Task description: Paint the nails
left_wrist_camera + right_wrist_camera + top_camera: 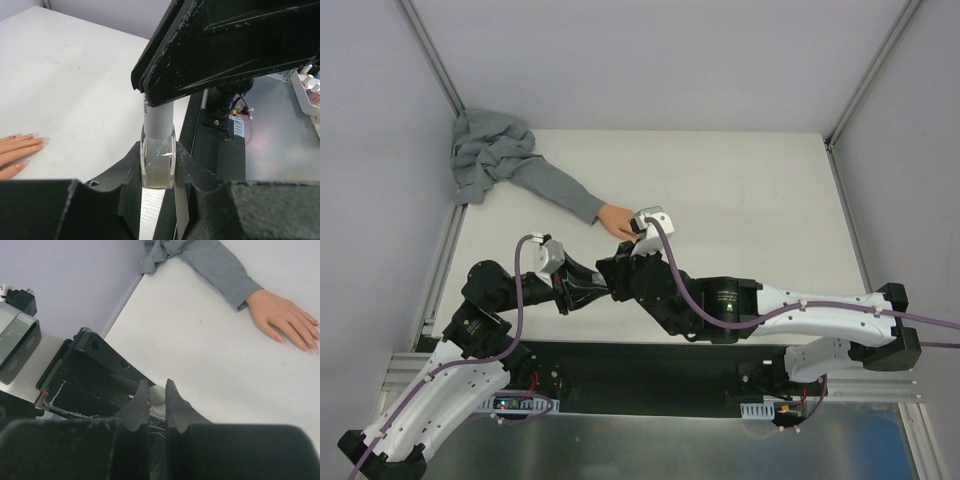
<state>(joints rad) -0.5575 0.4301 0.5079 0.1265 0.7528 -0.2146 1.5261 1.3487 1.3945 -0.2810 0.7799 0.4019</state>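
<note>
The only container in play is a small clear glass bottle. It's stood upright and clamped low down by the left gripper, with the jaws squeezed against both sides of the glass. The lower part of the bottle looks filled with something cloudy and greyish-beige, while the glass above is see-through. How full it really is can't be told.

A pale cap is seen sitting on the bottle's neck, and it's pinched from above by the right gripper. Those fingers are nearly closed, with only the whitish cap end showing between them in the right wrist view.

The nails look pinkish and are found on the fake hand. It's laid palm-down on the white table, with its grey sleeve bunched off toward the back-left corner. Hand and bottle are apart, and the nails aren't touched by anything.
</note>
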